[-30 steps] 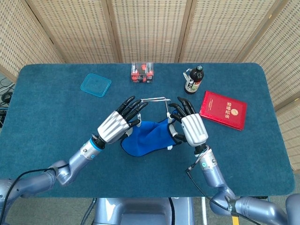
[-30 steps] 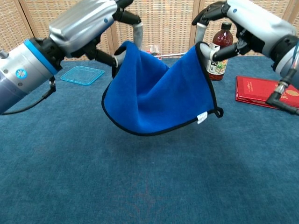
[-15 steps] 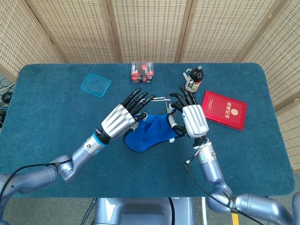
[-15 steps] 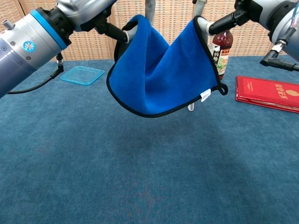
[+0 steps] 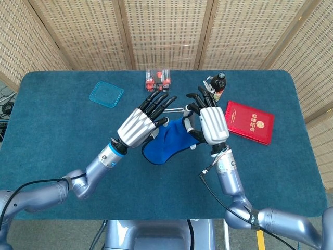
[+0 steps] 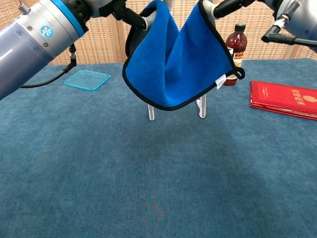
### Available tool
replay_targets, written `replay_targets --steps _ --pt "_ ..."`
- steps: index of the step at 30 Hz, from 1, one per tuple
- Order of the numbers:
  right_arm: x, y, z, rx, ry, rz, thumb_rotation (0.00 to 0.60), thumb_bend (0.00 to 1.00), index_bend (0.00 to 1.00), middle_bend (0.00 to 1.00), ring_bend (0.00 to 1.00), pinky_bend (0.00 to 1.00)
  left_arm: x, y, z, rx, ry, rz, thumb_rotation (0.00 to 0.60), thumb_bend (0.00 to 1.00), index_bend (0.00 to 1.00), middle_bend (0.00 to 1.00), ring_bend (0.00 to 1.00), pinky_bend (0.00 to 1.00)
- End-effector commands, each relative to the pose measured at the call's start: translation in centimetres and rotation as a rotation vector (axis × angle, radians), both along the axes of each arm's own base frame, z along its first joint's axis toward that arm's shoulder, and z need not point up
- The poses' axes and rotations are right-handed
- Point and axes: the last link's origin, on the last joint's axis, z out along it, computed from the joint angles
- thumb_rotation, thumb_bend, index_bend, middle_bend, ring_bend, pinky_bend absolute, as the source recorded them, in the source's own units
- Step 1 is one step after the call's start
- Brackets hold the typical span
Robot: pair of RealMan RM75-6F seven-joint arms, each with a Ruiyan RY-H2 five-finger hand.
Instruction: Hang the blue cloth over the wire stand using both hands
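The blue cloth (image 6: 178,59) with black edging hangs in the air, sagging between my two hands. My left hand (image 5: 143,122) pinches its left top corner and my right hand (image 5: 209,120) pinches its right top corner, the other fingers spread. The cloth (image 5: 167,140) hangs in front of the wire stand. Only the stand's two white legs (image 6: 201,106) show below the cloth in the chest view. A bit of its top wire (image 5: 179,110) shows between my hands in the head view.
A dark bottle (image 5: 215,88) stands behind my right hand. A red booklet (image 5: 248,122) lies to its right. A clear blue lid (image 5: 106,94) lies at the back left, and a small red-and-clear box (image 5: 157,80) sits at the back middle.
Both hands have lifted the cloth higher and carried it farther back toward the stand. The stand's legs now show beneath the cloth's lower edge.
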Motion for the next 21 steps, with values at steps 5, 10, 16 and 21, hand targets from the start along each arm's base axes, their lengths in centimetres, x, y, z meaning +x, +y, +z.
replay_targets --steps 5,10,16,21 --pt "0.2 -1.4 -0.1 -0.004 0.004 -0.023 0.600 0.57 0.65 0.24 0.05 0.08 -0.5 1.7 -0.2 -0.024 -0.041 0.086 0.600 0.48 0.71 0.00 0.00 0.00" --pt "0.2 -2.1 -0.6 -0.005 0.013 -0.027 0.600 0.57 0.65 0.24 0.05 0.08 -1.1 2.6 -0.2 -0.048 -0.071 0.133 0.600 0.48 0.71 0.00 0.00 0.00" --pt "0.7 -2.8 -1.0 -0.007 0.016 -0.030 0.600 0.57 0.65 0.24 0.05 0.08 -0.9 3.4 0.2 -0.035 -0.076 0.147 0.600 0.48 0.71 0.00 0.00 0.00" --pt "1.5 -3.8 -1.3 -0.015 0.023 -0.032 0.600 0.57 0.65 0.24 0.05 0.08 -0.5 4.1 0.0 -0.034 -0.072 0.148 0.600 0.48 0.71 0.00 0.00 0.00"
